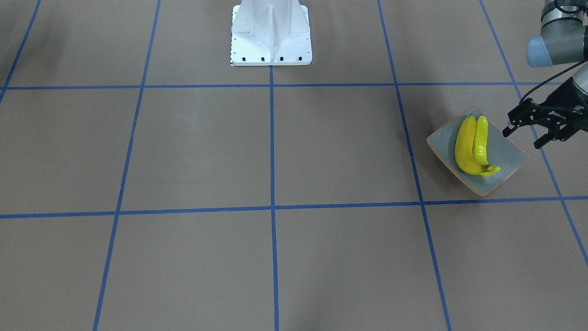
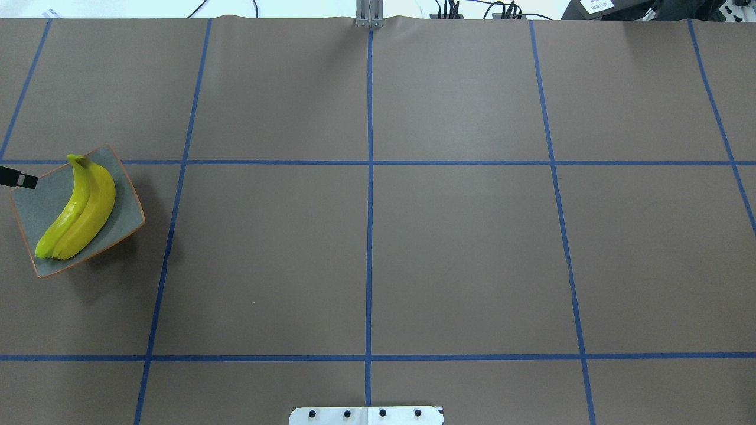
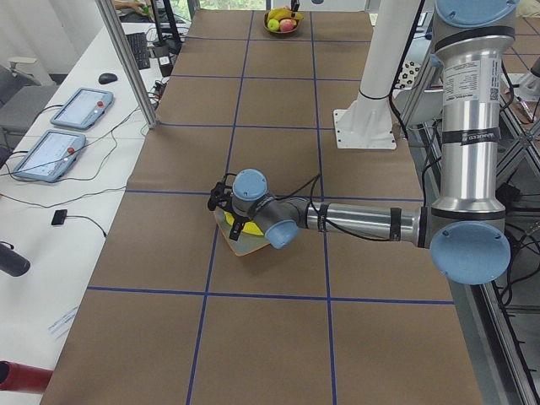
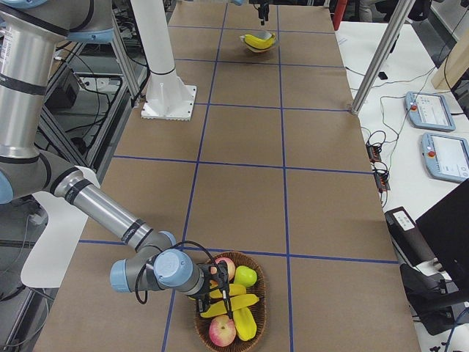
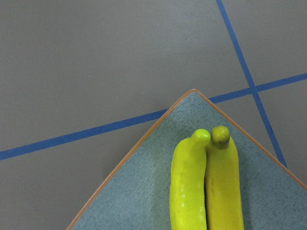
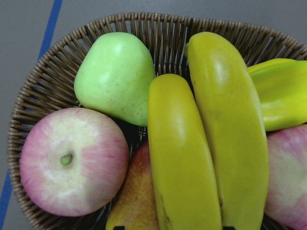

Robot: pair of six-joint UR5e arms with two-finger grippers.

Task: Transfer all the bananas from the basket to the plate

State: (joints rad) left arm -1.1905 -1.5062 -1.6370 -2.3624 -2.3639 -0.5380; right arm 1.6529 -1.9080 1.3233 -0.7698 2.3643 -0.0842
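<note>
Your left claw [image 1: 523, 138], fingers apart, is hovering beside two bananas [image 1: 466, 147] on the plate [image 1: 503, 151]; your right claw [image 4: 220, 282] is down in the basket [image 6: 144, 24].

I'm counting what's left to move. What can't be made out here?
1. Right gripper: small in the exterior right view, down in the basket; open or shut unclear.
2. Yellow-green fruit: cut off by the right wrist view's edge; banana or not, unclear.
3. Plate: mostly hidden behind the left arm's wrist in the exterior left view.
</note>
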